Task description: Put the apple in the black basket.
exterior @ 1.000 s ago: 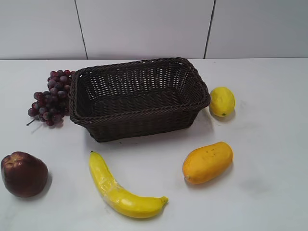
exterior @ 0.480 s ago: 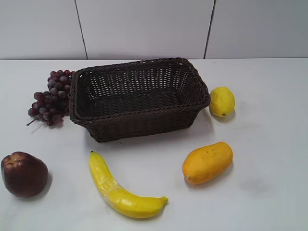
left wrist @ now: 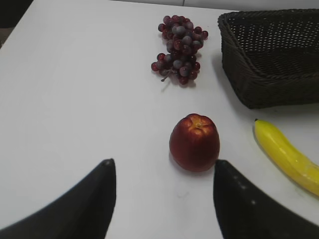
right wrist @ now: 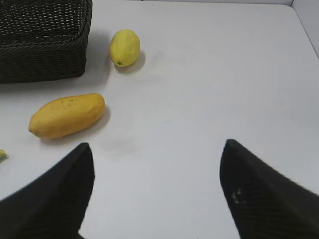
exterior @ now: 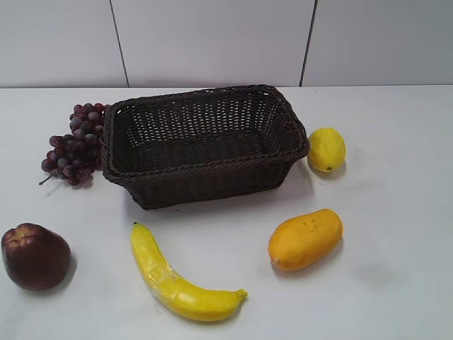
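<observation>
White surface (exterior: 396, 212) under a pale panelled wall, strewn with fruit. Apple (exterior: 35, 256) resting at the near left corner, well apart from the black basket (exterior: 202, 145) standing mid-surface, empty. Grapes (exterior: 73, 144) touching or nearly touching the basket's left end; banana (exterior: 180, 280) lying between apple and the basket's front wall; mango-like yellow fruit (exterior: 305, 238) and lemon (exterior: 326, 149) off to the right.

Likely trouble: glossy, rounded apple rolling or squirting out under an off-centre pinch. On the carry, a low path risking a clip on the banana tip or the braided rim; a release too near the wall could bounce the fruit back out.

Left gripper (left wrist: 164, 199) hovering above and behind the apple, jaws spread wide, apple just ahead of the gap, right of its centre, untouched. Right gripper (right wrist: 157, 191) held over bare surface, jaws likewise wide, holding nothing, mango-like fruit ahead to its left. Neither arm visible from the exterior camera.
</observation>
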